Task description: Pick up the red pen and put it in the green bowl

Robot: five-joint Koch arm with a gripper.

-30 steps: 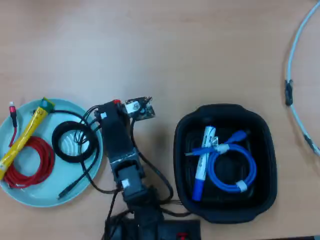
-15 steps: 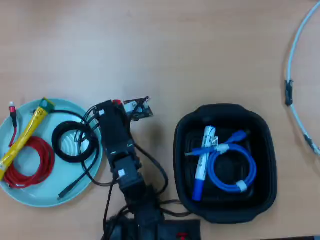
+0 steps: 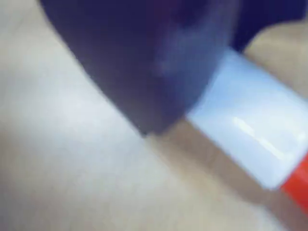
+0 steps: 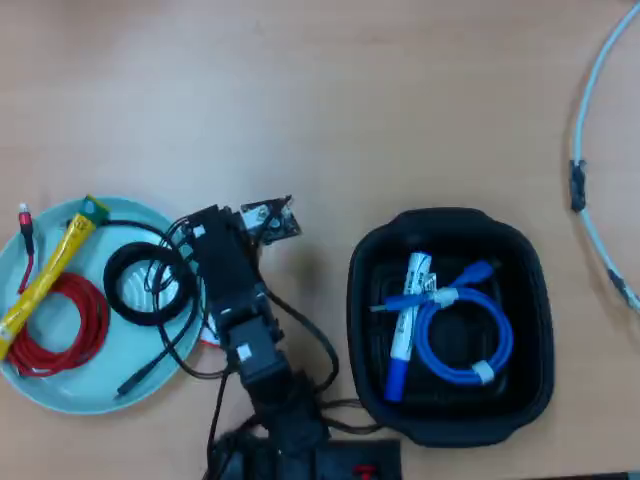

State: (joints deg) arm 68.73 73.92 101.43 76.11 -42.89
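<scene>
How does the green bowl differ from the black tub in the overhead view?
The green bowl is round, shallow, pale teal; the black tub is a deeper rounded square. The bowl holds a red cable, a black cable and a yellow tube; the tub holds a blue-capped marker and a blue cable. The arm overlaps the bowl, not the tub. Both hold coiled cables.

The arm (image 4: 240, 320) is black and blocky, with small white labels on its segments. Loose black cables (image 4: 310, 345) loop behind the pincer (image 4: 262, 222), which seems to carry a small grey board.
</scene>
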